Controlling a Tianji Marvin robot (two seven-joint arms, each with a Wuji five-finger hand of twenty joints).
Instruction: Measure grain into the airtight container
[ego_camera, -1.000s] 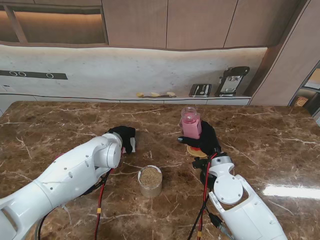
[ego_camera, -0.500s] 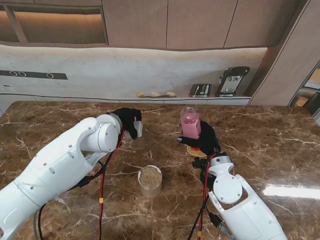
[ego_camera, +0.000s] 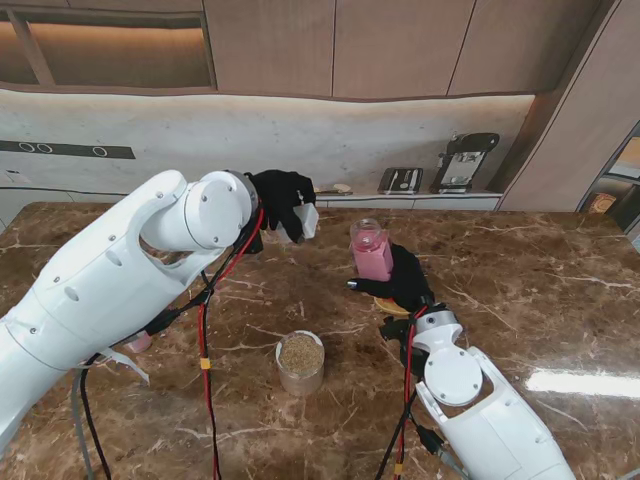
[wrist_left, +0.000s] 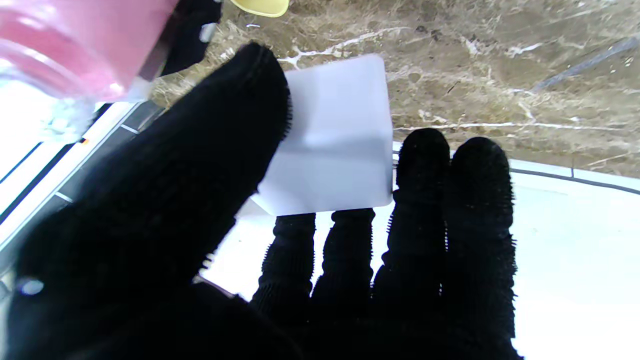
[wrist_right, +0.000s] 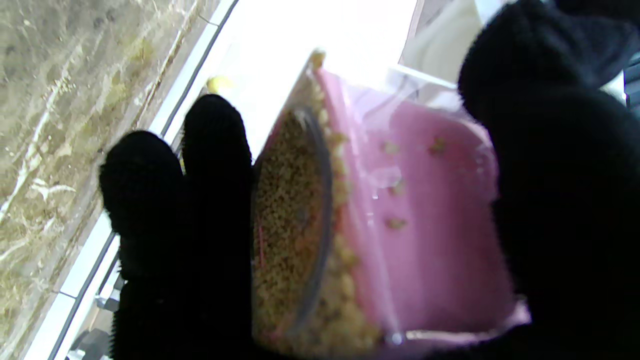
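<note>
The left hand (ego_camera: 278, 200) grasps a white scoop (ego_camera: 305, 221), raised at twelve o'clock from the grain tub (ego_camera: 300, 361). The right hand (ego_camera: 408, 282) grasps a pink container (ego_camera: 371, 251). No writing is legible.

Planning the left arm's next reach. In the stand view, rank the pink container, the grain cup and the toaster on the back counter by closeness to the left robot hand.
1. Pink container, right of the left robot hand.
2. Grain cup, nearest to me.
3. Toaster, farther right, on the back counter.
</note>
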